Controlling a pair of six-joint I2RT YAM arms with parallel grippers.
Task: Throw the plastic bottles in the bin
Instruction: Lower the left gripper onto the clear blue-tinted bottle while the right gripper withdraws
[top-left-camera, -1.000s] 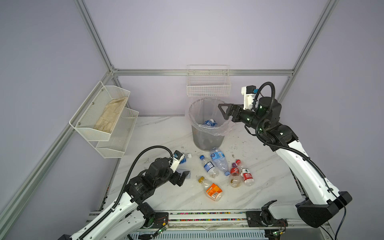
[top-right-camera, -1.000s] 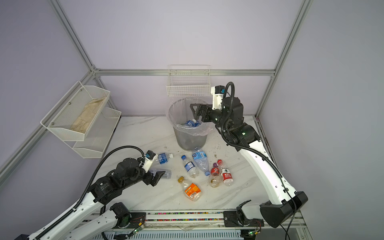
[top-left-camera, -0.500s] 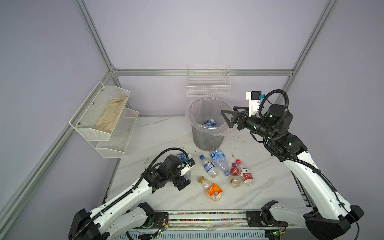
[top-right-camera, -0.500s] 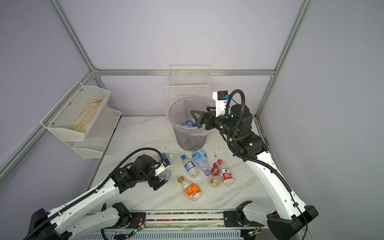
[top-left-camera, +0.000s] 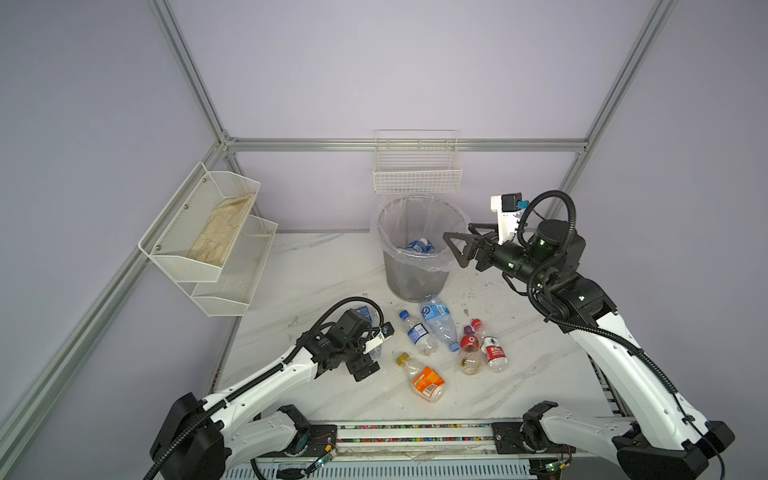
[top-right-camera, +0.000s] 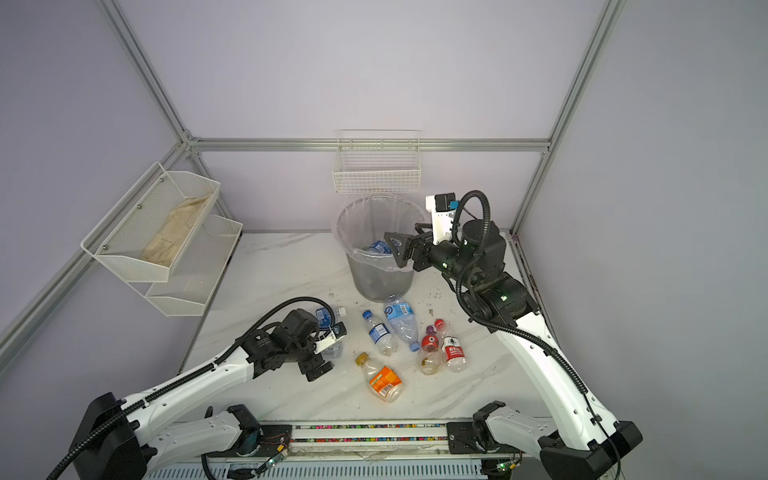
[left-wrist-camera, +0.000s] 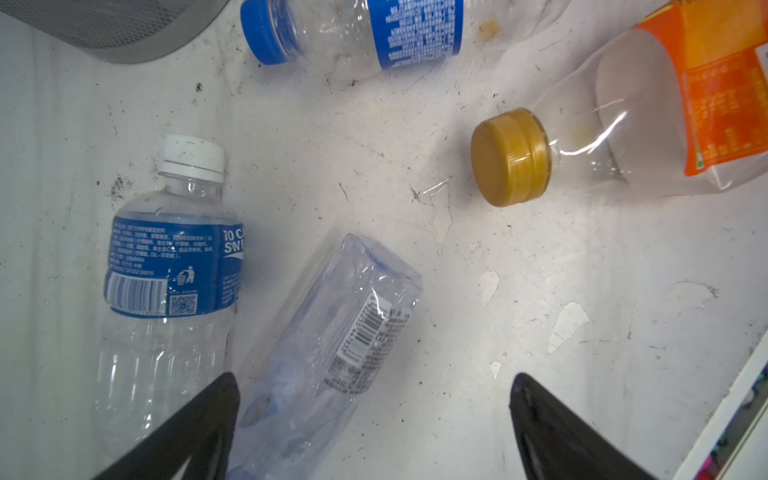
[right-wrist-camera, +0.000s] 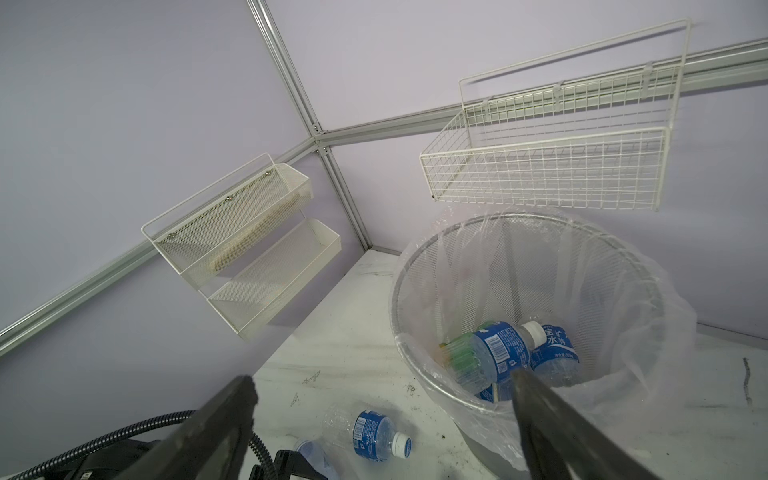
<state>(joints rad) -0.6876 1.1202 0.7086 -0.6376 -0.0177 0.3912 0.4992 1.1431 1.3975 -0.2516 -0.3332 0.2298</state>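
My left gripper (left-wrist-camera: 374, 384) hangs low over the marble table (top-left-camera: 316, 266), jaws spread wide and clamped on nothing, with a crushed clear bottle (left-wrist-camera: 332, 332) lying partly between them and a white-capped bottle (left-wrist-camera: 170, 266) just outside one finger. My right gripper (right-wrist-camera: 382, 378) is raised beside the rim of the bin (top-left-camera: 415, 278), jaws apart and empty. A few binned bottles (top-left-camera: 417, 246) lie inside, while an orange-labelled bottle (top-left-camera: 424, 378), two blue-capped bottles (top-left-camera: 436, 322) and two red-labelled bottles (top-left-camera: 492, 353) lie loose on the table before it
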